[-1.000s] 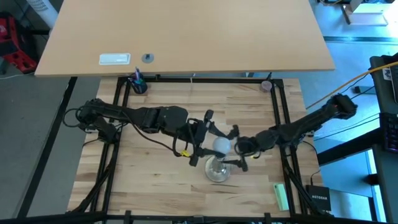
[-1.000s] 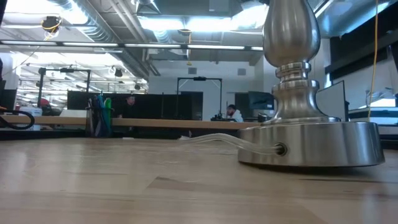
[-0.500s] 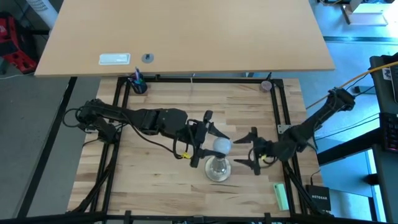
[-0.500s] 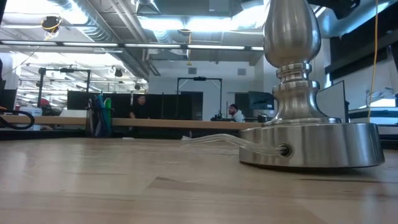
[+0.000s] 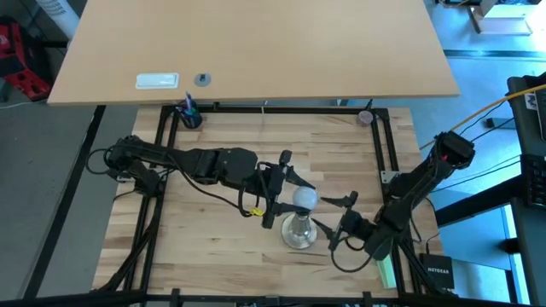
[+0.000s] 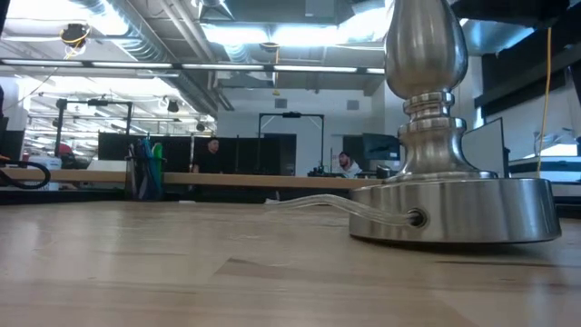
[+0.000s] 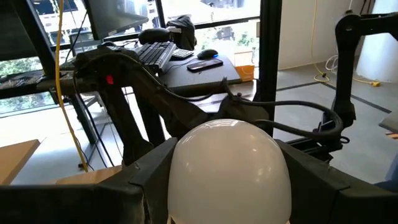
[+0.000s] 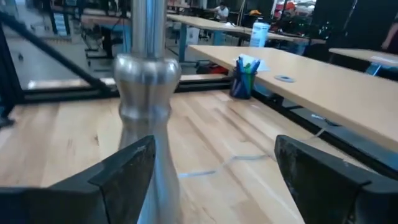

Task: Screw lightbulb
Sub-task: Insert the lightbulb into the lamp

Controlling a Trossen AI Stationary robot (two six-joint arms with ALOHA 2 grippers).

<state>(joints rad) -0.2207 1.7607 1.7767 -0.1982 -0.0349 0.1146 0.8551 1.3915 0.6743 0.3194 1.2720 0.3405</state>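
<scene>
We clamp the bulb (image 5: 304, 199) in our left gripper (image 5: 290, 194) atop the stand (image 5: 298, 232), mid-screwing, right gripper (image 5: 341, 223) spread beside the stand; next likely steadying it.

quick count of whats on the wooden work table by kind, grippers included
Small white frosted lightbulbs: 1
Silver round-based metal lamp stands: 1
Dark cups of pens: 1
Flat green blocks at the table's edge: 1
Dark two-finger grippers: 2, the left gripper on the bulb, the right gripper open beside the stand
Total: 6
</scene>
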